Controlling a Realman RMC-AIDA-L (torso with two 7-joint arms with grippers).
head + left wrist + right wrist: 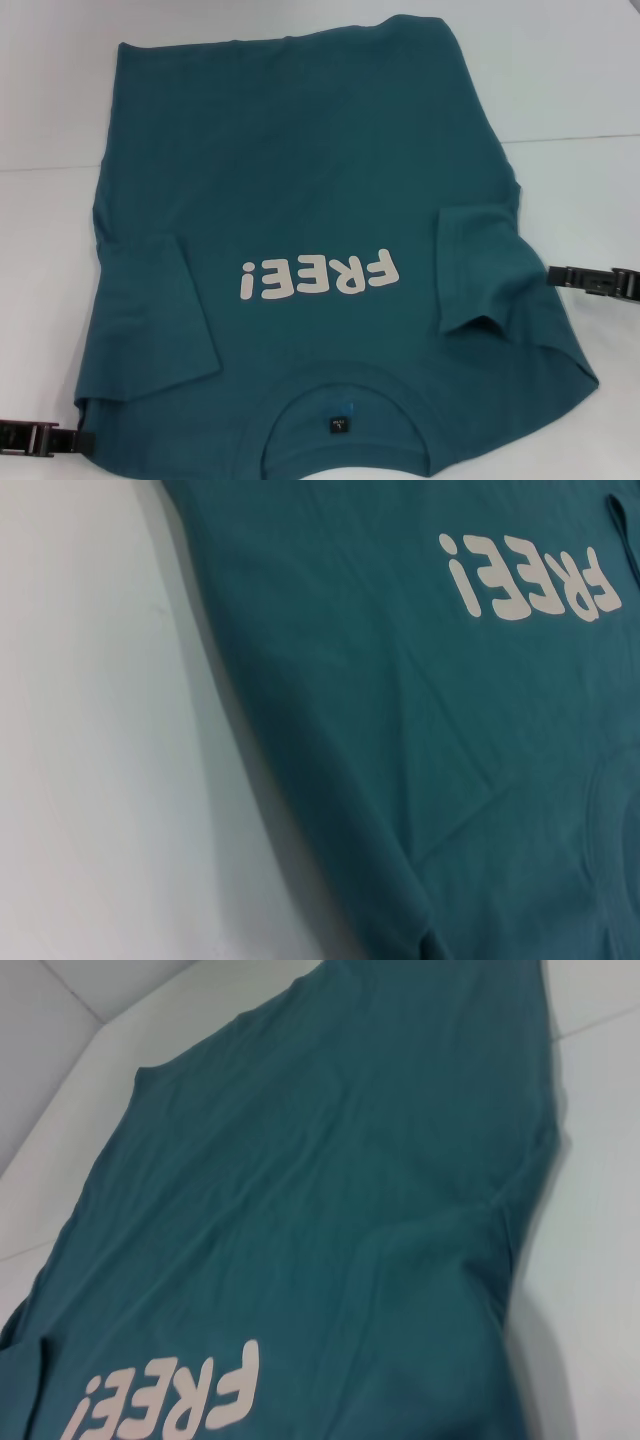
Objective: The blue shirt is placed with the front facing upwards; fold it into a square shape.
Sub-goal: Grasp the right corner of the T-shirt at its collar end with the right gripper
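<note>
At the counter's (60,100) near-left edge the left gripper (40,440) touches the blue shirt (300,180), which lies face-up mid-counter, both sleeves folded in (collar nearest); the right gripper (595,281) meets its right edge. The left's fingers are nearly closed, but I cannot tell the right's; a thin pinch could drop fabric and skew the fold.

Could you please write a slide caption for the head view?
Blue shirt print-up on white table, both sleeves folded inward, pincers at either side.

Bright, even overhead light washes the white table (560,80) nearly blank, and the shirt (300,170) casts only a soft, narrow shadow at its edges. Both wrist views look slightly soft, perhaps out of focus, and no glare shows.
</note>
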